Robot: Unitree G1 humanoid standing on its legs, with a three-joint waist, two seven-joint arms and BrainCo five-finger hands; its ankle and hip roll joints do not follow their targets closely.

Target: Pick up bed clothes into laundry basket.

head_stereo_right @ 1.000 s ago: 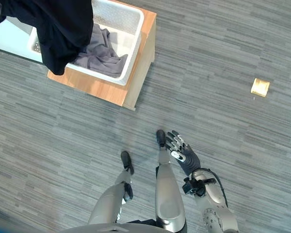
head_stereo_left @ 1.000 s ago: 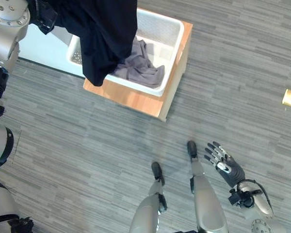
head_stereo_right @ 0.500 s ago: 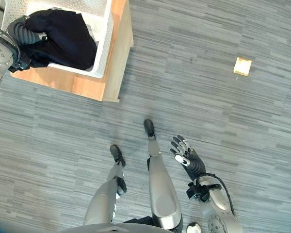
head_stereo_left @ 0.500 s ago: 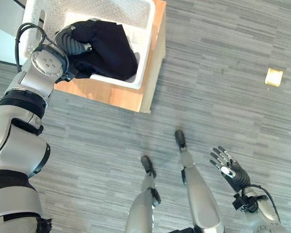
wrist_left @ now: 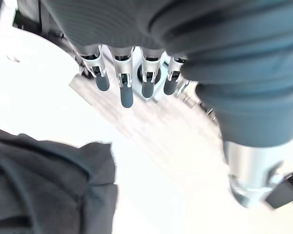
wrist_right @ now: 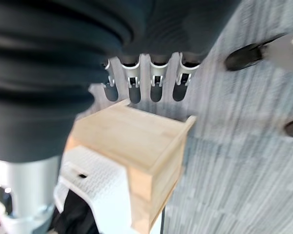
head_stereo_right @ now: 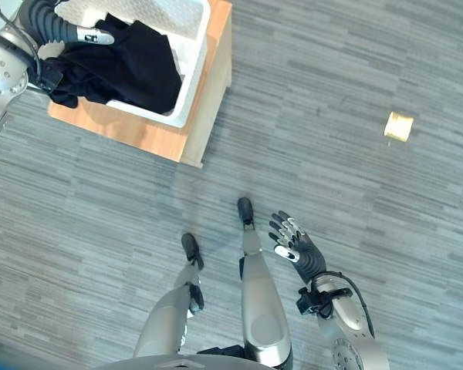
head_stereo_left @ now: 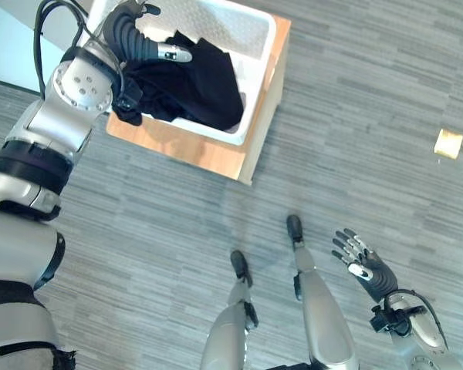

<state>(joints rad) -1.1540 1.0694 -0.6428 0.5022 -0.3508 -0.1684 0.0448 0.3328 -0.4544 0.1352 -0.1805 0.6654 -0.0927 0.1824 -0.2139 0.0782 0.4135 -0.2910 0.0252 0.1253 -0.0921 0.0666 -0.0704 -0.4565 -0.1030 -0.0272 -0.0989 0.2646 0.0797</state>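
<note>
Dark garment [head_stereo_left: 193, 85] now heaped inside the white laundry basket [head_stereo_left: 258, 38] on the wooden stand [head_stereo_left: 216, 158], one edge draped over the near rim; a second earlier it hung above the basket from the raised left hand [head_stereo_left: 135, 35]; that hand has since lowered and let go, fingers straight and holding nothing; right hand [head_stereo_left: 363, 266] idle low at the robot's side, fingers spread, empty; this garment's deposit appears complete, though whether cloth lies beneath it cannot be judged.
</note>
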